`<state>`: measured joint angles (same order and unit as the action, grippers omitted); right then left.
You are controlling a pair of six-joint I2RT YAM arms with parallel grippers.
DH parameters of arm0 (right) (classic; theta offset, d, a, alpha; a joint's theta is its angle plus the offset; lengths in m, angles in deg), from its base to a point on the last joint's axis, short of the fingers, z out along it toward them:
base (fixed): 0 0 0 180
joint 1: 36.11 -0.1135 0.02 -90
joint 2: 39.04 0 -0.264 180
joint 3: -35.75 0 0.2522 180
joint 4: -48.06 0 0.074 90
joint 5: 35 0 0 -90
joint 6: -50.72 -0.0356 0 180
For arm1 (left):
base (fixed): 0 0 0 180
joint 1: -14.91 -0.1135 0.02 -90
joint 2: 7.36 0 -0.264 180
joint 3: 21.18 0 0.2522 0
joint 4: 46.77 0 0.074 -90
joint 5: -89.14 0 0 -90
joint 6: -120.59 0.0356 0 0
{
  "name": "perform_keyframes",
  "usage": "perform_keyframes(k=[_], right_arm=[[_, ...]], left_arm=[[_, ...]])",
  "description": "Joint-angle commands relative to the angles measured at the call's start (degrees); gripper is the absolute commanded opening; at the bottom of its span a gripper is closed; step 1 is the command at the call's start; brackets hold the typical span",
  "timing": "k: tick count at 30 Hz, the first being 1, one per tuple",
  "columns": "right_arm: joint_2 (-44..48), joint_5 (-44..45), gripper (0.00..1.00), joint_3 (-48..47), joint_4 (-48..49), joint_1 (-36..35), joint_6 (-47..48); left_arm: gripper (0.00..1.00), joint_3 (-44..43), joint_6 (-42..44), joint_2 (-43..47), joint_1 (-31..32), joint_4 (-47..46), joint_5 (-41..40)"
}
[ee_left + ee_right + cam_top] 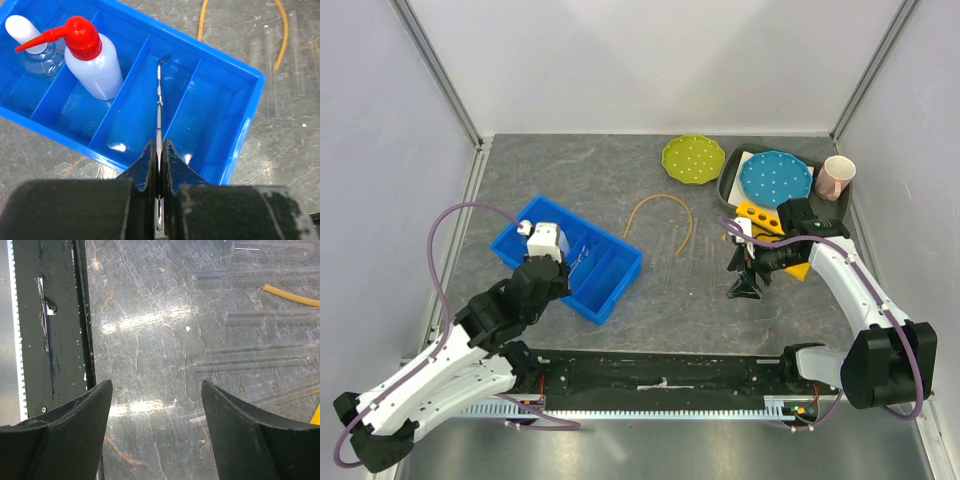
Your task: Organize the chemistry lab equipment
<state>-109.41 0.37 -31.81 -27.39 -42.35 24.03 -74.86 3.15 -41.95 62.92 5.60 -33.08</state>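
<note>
The left gripper (159, 159) is pinched narrow on the tongs (158, 102), which point down into the third compartment of the blue bin (235, 125); whether their tip touches the floor cannot be told. The bottle (97, 67) stands in the second compartment and the flask (32, 50) in the first. The bin sits on the left of the table (570, 180). The right gripper (156, 390) hangs wide open above the table, just near of the glass tubes (260, 347). The tan tube (665, 205) lies arched at mid-table, far of them.
</note>
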Motion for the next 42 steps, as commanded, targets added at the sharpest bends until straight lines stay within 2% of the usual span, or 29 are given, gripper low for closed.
perform_keyframes(k=[1, 6, 7, 9, 10, 13, 20, 26, 29, 32, 37, 39, 40, 42], right_arm=[[-0.38, -3.29, 0.79, 0.28, -0.1, 0.09, 1.73], [-0.3, -3.11, 0.8, 0.45, -0.1, 0.26, 1.73], [-0.3, -3.03, 0.8, 0.45, -0.1, 0.18, 1.73], [-0.3, -3.02, 0.8, 0.45, -0.01, 0.09, 1.82], [-0.38, -3.02, 0.8, 0.54, -0.1, 0.09, 1.82], [-0.65, -3.11, 0.8, 0.54, -0.01, 0.09, 1.82], [-1.0, -3.11, 0.81, 0.63, -0.01, 0.09, 1.73], [-1.44, -2.94, 0.81, 0.89, 0.17, 0.17, 2.34], [-1.53, -2.06, 0.81, 1.07, 0.87, 0.09, 2.61], [-1.18, 1.53, 0.8, 1.15, 6.65, 0.17, -3.61], [-1.52, 13.55, 0.77, -0.16, 21.67, -1.23, -22.31], [-3.97, 17.7, 0.76, -2.79, 24.41, -3.51, -27.51], [-5.21, 20.07, 0.76, -3.76, 27.73, -4.56, -33.8], [-10.1, 29.46, 0.73, -7.44, 30.83, -8.06, -39.99]], left_arm=[[0.02, 0.72, 3.62, -3.45, -4.57, -6.53, 3.48], [0.04, 1.16, 3.45, -6.63, -10.12, -7.32, 9.02], [0.17, 0.9, 3.45, -7.24, -10.48, -6.89, 9.55], [0.35, 0.03, 2.93, -7.6, -11.27, -5.31, 10.43], [0.49, -0.33, 2.66, -7.77, -11.44, -4.78, 10.52], [0.63, -1.56, 2.13, -7.6, -11.8, -2.24, 10.35], [0.68, -4.2, 2.92, -5.05, -11.97, 1.2, 9.64], [0.85, -4.82, 5.99, 0.74, -11.97, -0.2, 11.66], [0.88, -2.54, 8.45, 3.91, -11.97, -3.1, 12.62], [0.88, -0.17, 9.07, 6.72, -11.97, -4.86, 12.72], [0.88, 0.81, 10.3, 9.71, -11.97, -6.44, 12.02], [0.88, 0.9, 10.48, 10.42, -11.97, -6.44, 12.01], [0.88, 0.99, 10.39, 10.59, -11.97, -6.53, 12.19], [0.87, 1.07, 10.13, 11.21, -11.97, -6.36, 12.45]])
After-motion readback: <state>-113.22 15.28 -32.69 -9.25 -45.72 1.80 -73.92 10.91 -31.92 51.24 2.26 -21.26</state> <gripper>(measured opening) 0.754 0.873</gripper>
